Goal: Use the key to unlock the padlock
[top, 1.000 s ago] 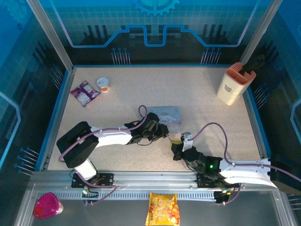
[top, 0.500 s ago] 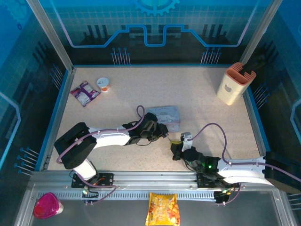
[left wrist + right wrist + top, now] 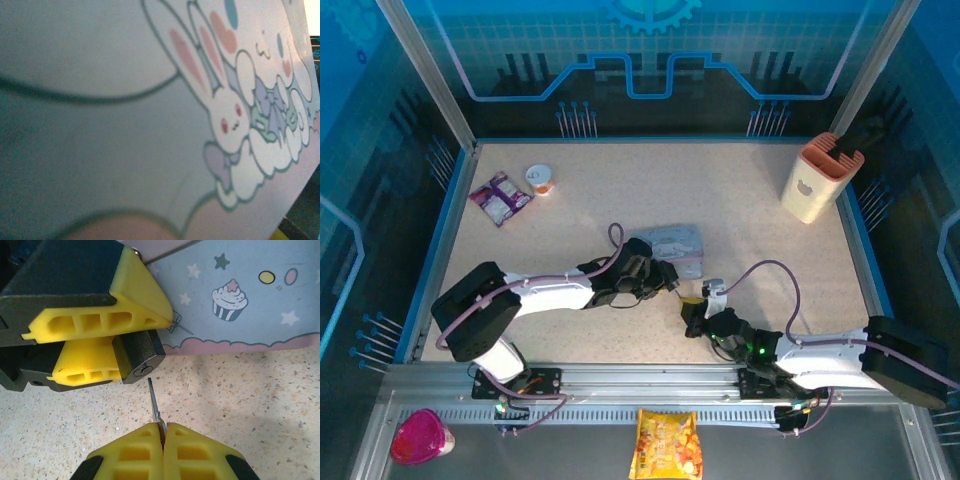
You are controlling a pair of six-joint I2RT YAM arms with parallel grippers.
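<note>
Over by the pale blue cartoon tin box (image 3: 240, 295), the left tool (image 3: 136, 344) is clamping the small blackish metal padlock (image 3: 142, 357) between partly closed yellow pads, keyhole facing outward. Just in front of it, the slim dark-grey metal key (image 3: 154, 401) is hovering a touch right of the slot, pinched in the fully closed right tool (image 3: 163, 428). Pushing in off-line, the tip could skid across the lock's face and twist the key in its thin grip.

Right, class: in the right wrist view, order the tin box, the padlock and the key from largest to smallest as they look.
tin box, though cut off by the frame
padlock
key, a thin sliver, its end hidden in the right claw
</note>
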